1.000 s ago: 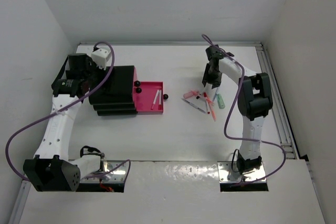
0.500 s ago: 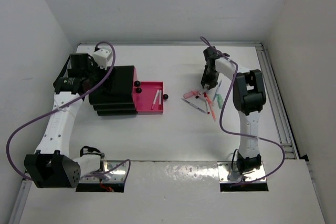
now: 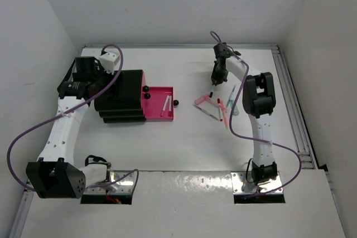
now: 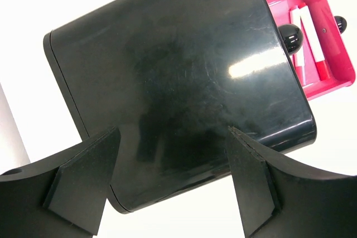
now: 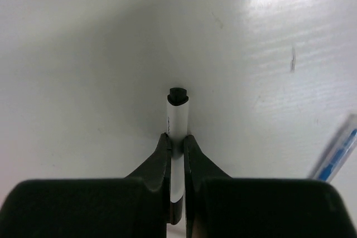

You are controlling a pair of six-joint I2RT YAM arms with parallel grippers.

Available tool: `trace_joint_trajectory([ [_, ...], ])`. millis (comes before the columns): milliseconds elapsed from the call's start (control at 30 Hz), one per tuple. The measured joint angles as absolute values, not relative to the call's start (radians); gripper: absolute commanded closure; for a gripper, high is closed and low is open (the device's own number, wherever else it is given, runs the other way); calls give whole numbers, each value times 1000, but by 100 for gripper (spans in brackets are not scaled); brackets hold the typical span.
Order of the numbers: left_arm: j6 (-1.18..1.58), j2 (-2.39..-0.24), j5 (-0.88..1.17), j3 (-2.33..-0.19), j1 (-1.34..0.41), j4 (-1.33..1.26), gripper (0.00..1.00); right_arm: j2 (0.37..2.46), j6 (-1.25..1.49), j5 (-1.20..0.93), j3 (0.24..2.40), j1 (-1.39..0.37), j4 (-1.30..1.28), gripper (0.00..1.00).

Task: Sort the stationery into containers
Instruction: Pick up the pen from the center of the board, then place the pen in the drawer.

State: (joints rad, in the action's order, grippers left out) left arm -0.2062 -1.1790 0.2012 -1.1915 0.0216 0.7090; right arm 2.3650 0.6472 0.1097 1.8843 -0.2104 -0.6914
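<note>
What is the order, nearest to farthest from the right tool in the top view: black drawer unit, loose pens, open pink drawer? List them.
From the right tool, shut on a white pen:
1. Loose pens, just below it in the view.
2. Open pink drawer, off to the left.
3. Black drawer unit, farther left, beyond that drawer.
</note>
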Motion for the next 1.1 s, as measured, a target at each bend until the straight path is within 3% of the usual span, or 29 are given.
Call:
trace_joint_trajectory([
  [233, -206, -1179, 202, -1188, 22, 708, 18, 2373, 572, 118, 1939, -197, -623, 100],
  [400, -202, -1179, 206, -1180, 22, 693, 18, 2250, 505, 72, 1847, -214, -570, 100],
  [700, -197, -1178, 215, -1154, 22, 686, 18, 1977, 578, -61, 1736, -504, -523, 100],
  [867, -186, -1170, 221, -1153, 22, 680, 17, 2105, 692, -105, 1847, -650, -556, 100],
  [1100, -178, -1163, 221, -1152, 22, 678, 18, 2276, 820, -104, 1917, -670, -593, 100],
])
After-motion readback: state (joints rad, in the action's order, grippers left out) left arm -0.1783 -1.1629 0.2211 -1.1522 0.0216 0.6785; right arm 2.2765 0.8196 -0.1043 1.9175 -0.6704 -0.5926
